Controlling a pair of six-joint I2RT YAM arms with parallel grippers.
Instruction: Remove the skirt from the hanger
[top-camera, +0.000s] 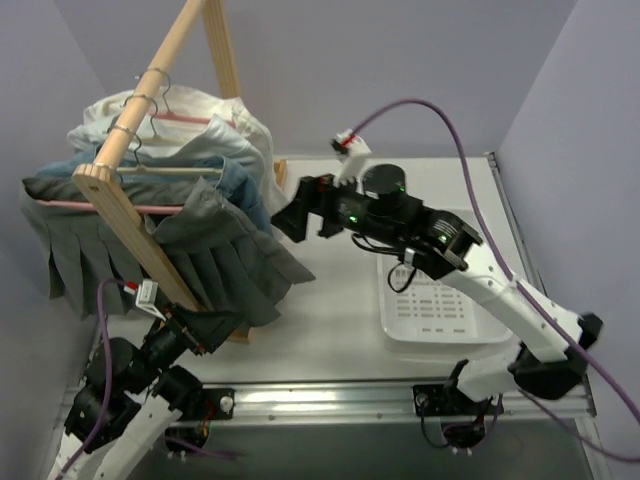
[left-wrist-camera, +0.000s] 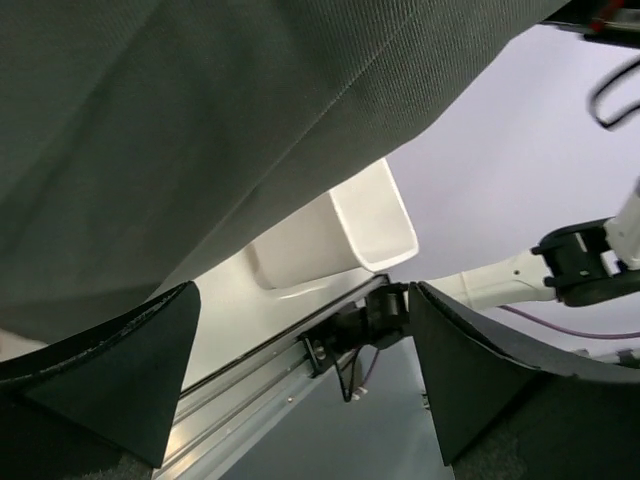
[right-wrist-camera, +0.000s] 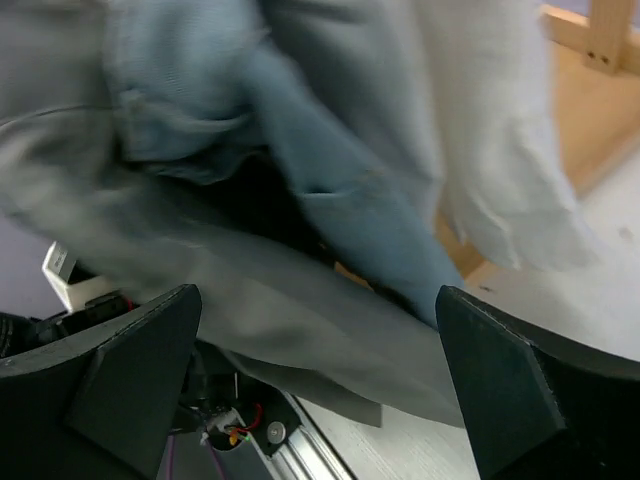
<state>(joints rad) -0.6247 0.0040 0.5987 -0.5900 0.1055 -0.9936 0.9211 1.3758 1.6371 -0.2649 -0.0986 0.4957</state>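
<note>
The dark grey pleated skirt (top-camera: 225, 265) hangs from the pink hanger (top-camera: 60, 203) on the wooden rack, with its hem flaring down to the right. My left gripper (top-camera: 205, 330) sits just under the hem. In the left wrist view the skirt (left-wrist-camera: 200, 150) fills the top, and the gripper (left-wrist-camera: 300, 385) is open below it with nothing between the fingers. My right gripper (top-camera: 288, 215) is open at the skirt's right edge. In the right wrist view the skirt (right-wrist-camera: 300, 320) hangs beyond the spread fingers of the gripper (right-wrist-camera: 315, 385), which does not pinch it.
A slanted wooden rack beam (top-camera: 130, 235) crosses in front of the garments. A light blue denim garment (top-camera: 245, 185) and a white shirt (top-camera: 215, 125) hang behind the skirt. A white basket (top-camera: 386, 318) stands on the table under the right arm.
</note>
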